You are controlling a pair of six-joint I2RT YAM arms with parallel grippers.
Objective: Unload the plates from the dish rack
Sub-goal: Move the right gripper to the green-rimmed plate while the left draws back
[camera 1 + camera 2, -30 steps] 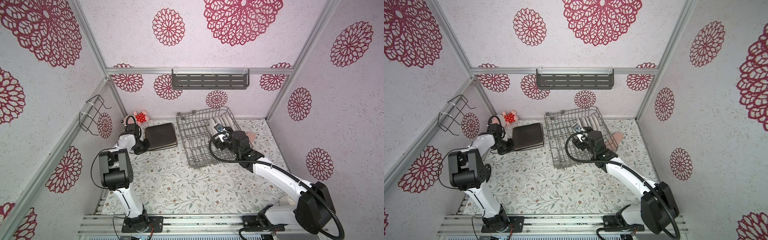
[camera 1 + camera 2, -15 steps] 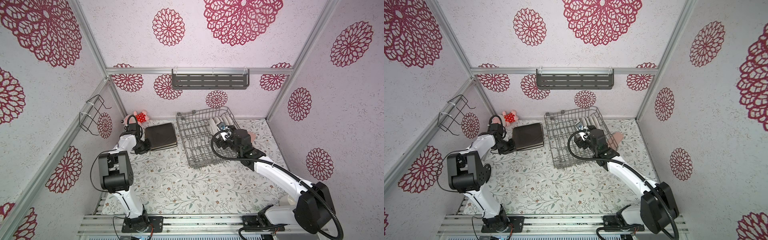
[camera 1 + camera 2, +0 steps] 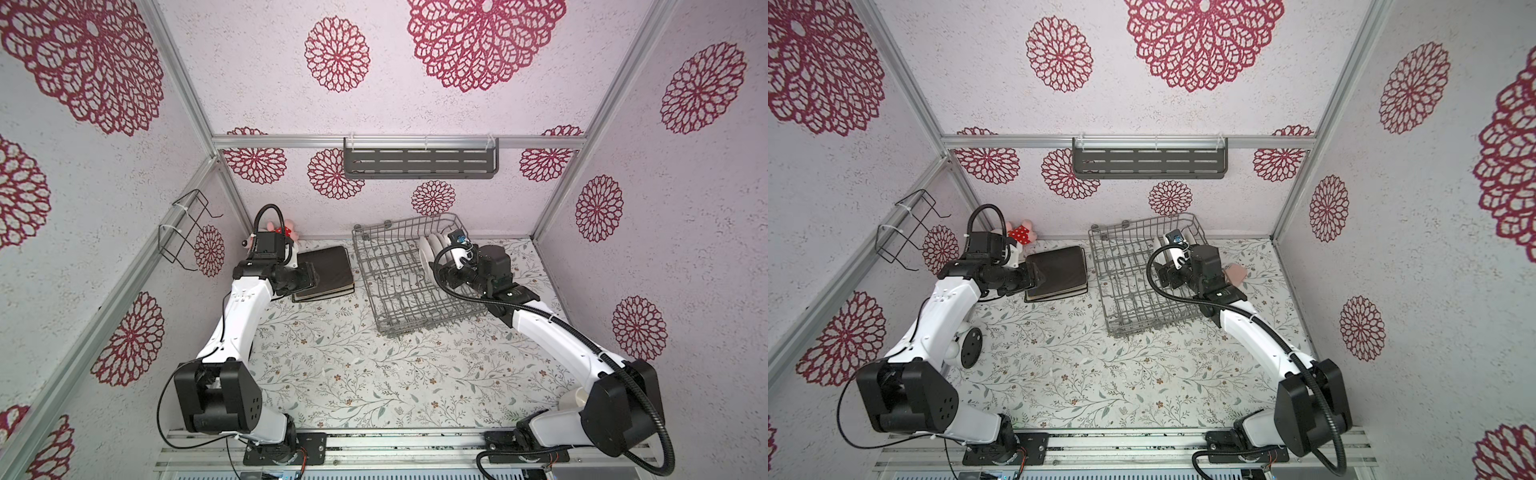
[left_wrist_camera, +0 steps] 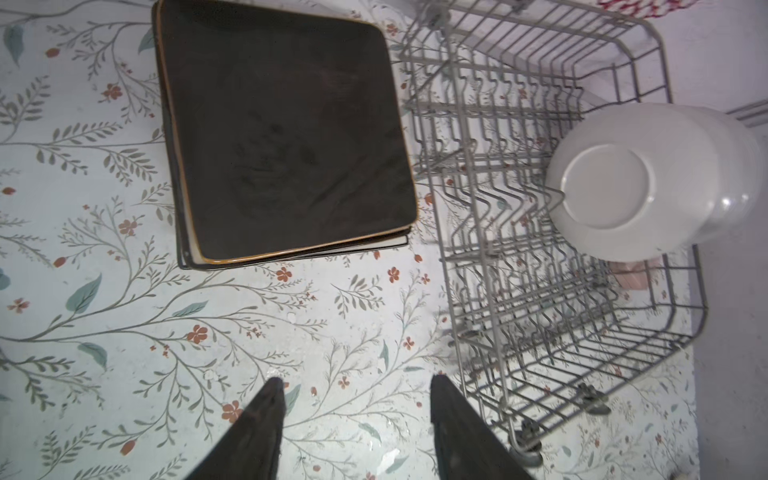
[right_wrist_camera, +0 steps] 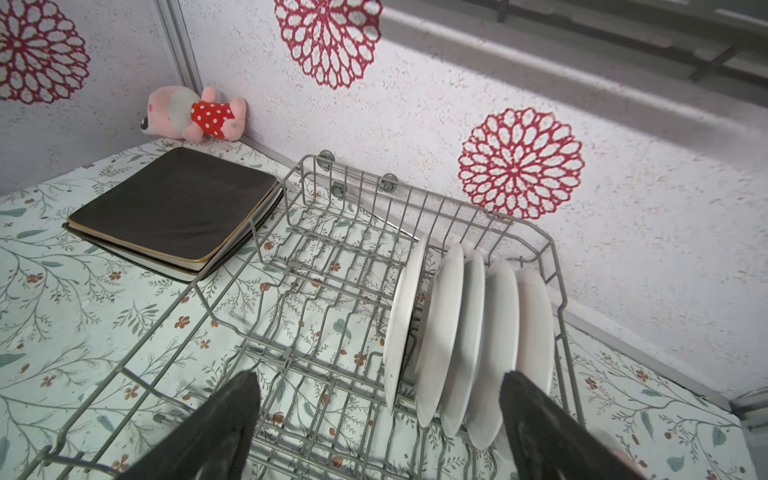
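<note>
You are holding the left claw (image 4: 355,380) open by the stacked plates (image 3: 330,270), left of centre in both top views, and the right claw (image 5: 379,376) open over the white plates (image 5: 457,332) in the rack (image 3: 386,291).

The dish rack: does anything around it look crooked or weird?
Nothing is broken or spilled. The stack of square plates beside the dish rack is a bit crooked, lower plates poking out. A pink plush toy lies on its side in the corner, odd among dishes.

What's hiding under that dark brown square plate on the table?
Under the dark brown square plate, edges of more square plates peek out, one white. Their faces are covered, so I can't count them.
</note>
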